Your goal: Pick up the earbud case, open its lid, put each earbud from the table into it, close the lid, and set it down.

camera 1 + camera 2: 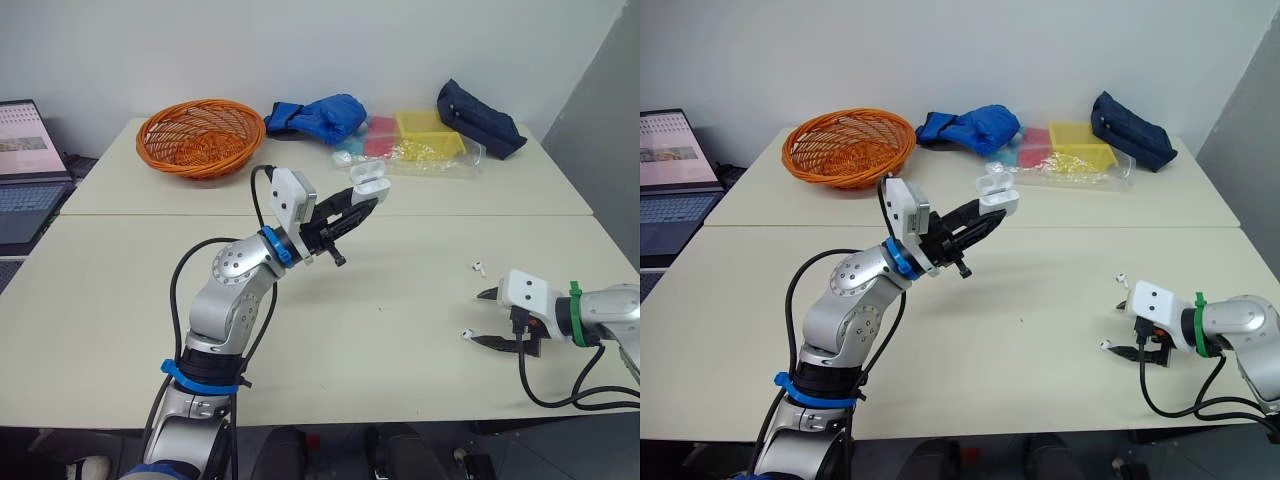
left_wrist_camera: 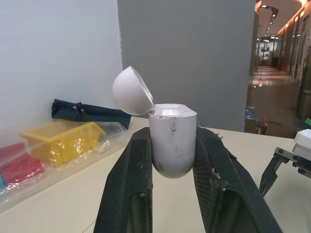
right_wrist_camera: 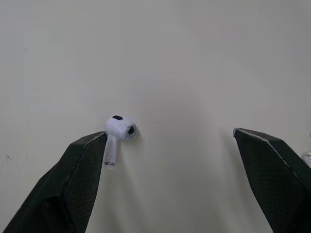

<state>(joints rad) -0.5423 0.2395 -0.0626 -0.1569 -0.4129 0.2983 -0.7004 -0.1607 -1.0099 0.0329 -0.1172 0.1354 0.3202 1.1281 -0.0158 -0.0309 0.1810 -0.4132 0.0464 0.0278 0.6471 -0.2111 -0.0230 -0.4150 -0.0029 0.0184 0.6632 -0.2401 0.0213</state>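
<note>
My left gripper (image 1: pixel 362 203) is raised over the middle of the table, shut on the white earbud case (image 1: pixel 370 181). The case (image 2: pixel 172 141) stands upright between the two black fingers, its lid (image 2: pixel 131 91) flipped open. Low over the table at the right, my right gripper (image 1: pixel 488 318) is open. One white earbud (image 3: pixel 119 131) lies on the table between its fingers, right beside one fingertip (image 3: pixel 99 143). This earbud (image 1: pixel 466 334) is the nearer of two. The second earbud (image 1: pixel 480 267) lies a little farther back on the table.
At the back of the table stand an orange wicker basket (image 1: pixel 200 135), a blue cloth bundle (image 1: pixel 320 115), yellow and red boxes in a clear bag (image 1: pixel 425 135) and a dark navy pouch (image 1: pixel 480 118). A laptop (image 1: pixel 25 170) sits off the table's left side.
</note>
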